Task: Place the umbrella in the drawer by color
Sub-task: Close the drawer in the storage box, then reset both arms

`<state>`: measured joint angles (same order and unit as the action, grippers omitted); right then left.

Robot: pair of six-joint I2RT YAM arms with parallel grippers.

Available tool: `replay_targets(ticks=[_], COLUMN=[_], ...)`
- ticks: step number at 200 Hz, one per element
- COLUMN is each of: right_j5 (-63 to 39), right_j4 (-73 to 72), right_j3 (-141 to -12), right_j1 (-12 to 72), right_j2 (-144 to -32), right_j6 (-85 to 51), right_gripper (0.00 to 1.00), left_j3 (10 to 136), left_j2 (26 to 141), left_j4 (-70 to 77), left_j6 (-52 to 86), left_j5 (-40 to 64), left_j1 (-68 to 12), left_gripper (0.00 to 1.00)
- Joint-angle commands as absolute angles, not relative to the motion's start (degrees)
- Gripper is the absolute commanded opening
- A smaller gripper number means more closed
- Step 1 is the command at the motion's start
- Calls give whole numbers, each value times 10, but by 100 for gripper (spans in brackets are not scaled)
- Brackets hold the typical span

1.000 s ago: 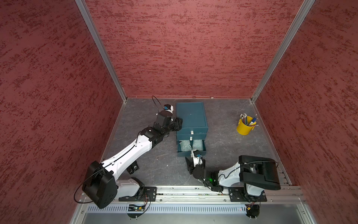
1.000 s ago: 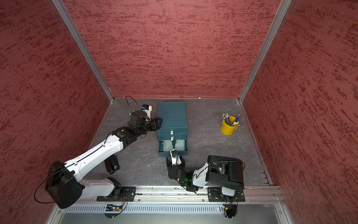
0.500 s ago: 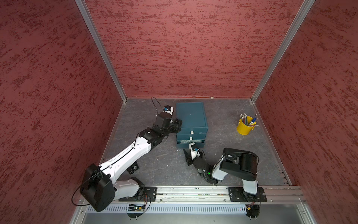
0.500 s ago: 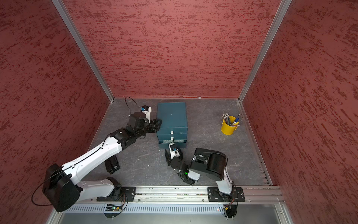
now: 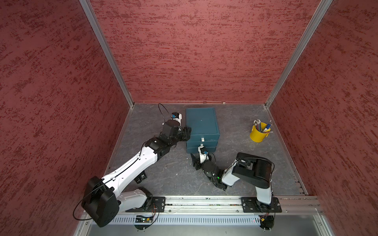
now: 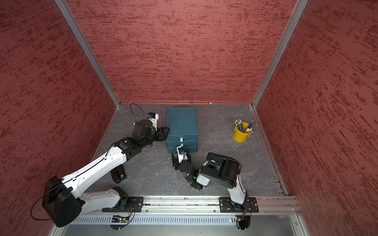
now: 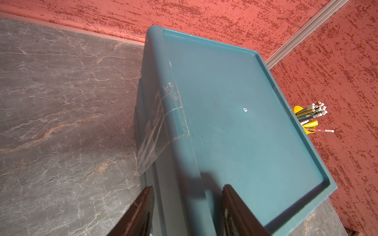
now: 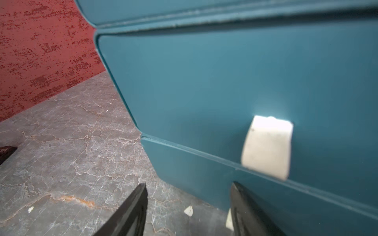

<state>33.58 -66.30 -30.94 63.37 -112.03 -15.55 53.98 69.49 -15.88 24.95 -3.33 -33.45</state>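
Note:
A teal drawer cabinet (image 5: 201, 122) (image 6: 181, 122) stands at the back middle with all three drawer fronts flush. The umbrella is out of view. My left gripper (image 5: 187, 131) (image 7: 188, 187) is open and straddles the cabinet's (image 7: 235, 122) left top edge, with one finger beside the side wall and one over the top. My right gripper (image 5: 195, 158) (image 8: 189, 183) is open with nothing between its fingers. It is low in front of the bottom drawer (image 8: 204, 81), just beside that drawer's white pull tab (image 8: 267, 147).
A yellow cup (image 5: 258, 133) (image 6: 241, 133) full of pencils stands at the back right. A dark oblong object (image 5: 141, 177) (image 6: 118, 173) lies on the grey floor under my left arm. Red walls close in three sides.
The bottom drawer, open a second ago with pale things inside, is now shut. My right gripper moved in towards the cabinet and its jaws widened. The left arm barely moved.

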Motion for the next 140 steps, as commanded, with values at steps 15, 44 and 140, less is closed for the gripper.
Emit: replay_targets(ticks=[15, 44, 140], right_j5=[356, 411, 510], right_j4=[-627, -373, 474], right_j3=[-241, -238, -507], right_j1=[648, 702, 674], right_j2=[-1017, -830, -448], right_j6=[-191, -177, -282], right_gripper=[73, 75, 98], left_j3=[516, 534, 602], left_j2=[691, 673, 525], left_j4=[-248, -260, -223], left_j6=[237, 250, 161], left_j5=[-38, -44, -278], left_j1=[-337, -336, -341], left_gripper=[59, 67, 100])
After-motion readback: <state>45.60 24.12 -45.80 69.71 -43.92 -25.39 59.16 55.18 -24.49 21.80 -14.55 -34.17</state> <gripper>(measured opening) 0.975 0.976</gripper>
